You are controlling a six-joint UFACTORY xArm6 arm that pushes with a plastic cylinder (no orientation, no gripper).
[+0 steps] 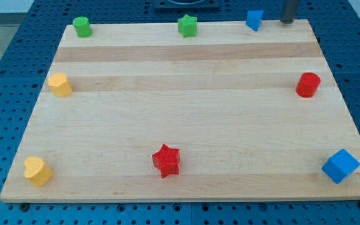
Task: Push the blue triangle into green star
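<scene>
The blue triangle [254, 19] sits at the far edge of the counter [186, 156], up at the view's top and a little right of centre, and it appears to stand right on the board's back rim. The green star [187, 25] lies at about nine o'clock from it, along the same back edge, with a stretch of bare wood between the two, so they are near but not touching. My tip [286, 22] is on the opposite side, at roughly three o'clock from the triangle, just beside it and close to the board's upper right corner; only the rod's lower part shows, the rest being cut off by the frame. That puts star, triangle and tip very nearly on one line running along the back edge, which I judge to be the relation that matters: a push toward nine o'clock should carry the triangle straight at the star. There are no jaws on this arm, so nothing is clenched or released, and the tip stands apart from the triangle. The risk, as I judge it, is the rim: a push angled toward twelve could tip the triangle off the back. The green cylinder [82, 27] lies farther along at nine o'clock, past the star.
</scene>
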